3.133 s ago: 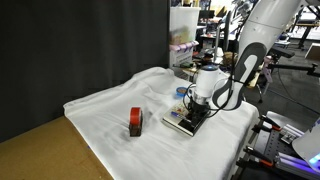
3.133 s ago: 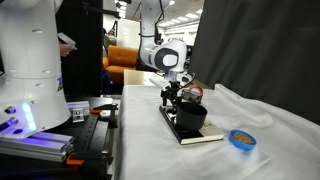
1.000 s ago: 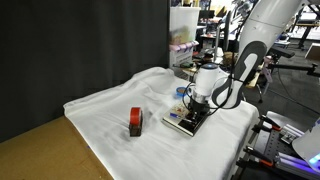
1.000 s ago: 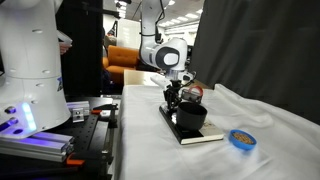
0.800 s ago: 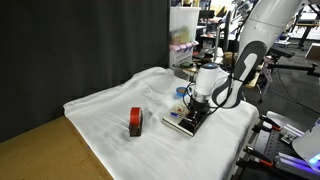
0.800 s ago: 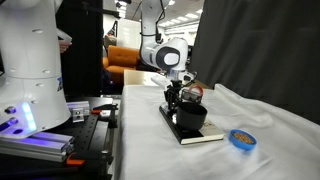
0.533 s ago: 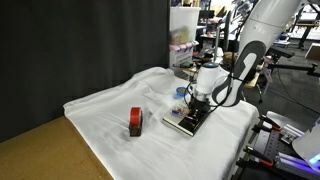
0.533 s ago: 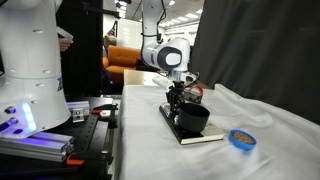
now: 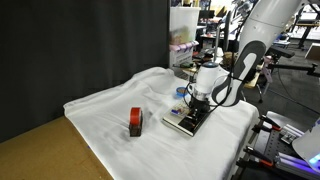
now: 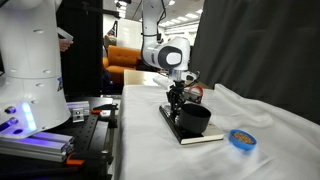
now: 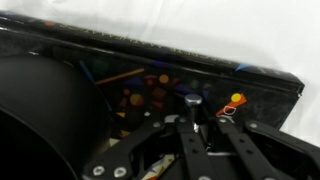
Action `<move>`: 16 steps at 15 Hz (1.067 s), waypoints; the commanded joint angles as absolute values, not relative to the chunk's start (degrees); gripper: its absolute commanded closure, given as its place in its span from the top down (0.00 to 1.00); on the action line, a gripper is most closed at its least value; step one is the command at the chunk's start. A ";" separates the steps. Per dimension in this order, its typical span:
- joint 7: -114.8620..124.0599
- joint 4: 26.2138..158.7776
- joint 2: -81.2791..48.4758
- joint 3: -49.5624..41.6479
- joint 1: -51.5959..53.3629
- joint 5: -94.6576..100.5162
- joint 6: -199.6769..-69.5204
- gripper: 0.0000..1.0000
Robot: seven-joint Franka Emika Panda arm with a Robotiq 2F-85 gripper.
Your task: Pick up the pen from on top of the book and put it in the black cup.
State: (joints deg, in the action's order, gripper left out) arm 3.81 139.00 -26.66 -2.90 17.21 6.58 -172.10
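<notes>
The book lies on the white cloth, its dark cover speckled with coloured dots in the wrist view. The black cup stands on the book; in the wrist view its wall fills the left. My gripper hangs just above the book beside the cup, shut on the pen, whose rounded end sticks out past the fingertips. In both exterior views the gripper is low over the book, and the pen is too slim to make out there.
A small roll of red tape stands on the white cloth away from the book. A small blue round object lies past the book's far end. The table's edge runs along the robot's side, with equipment beyond.
The gripper, now shut on the pen, has shifted slightly towards the cup. The black cup has also shifted slightly. Nothing else has moved.
</notes>
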 commanded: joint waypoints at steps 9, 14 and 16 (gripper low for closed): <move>3.92 135.43 -26.55 -3.80 18.60 8.67 -172.00 0.04; 4.04 133.38 -26.81 -5.46 18.89 10.20 -171.97 0.04; 4.17 132.90 -27.03 -6.29 19.07 10.93 -172.03 0.04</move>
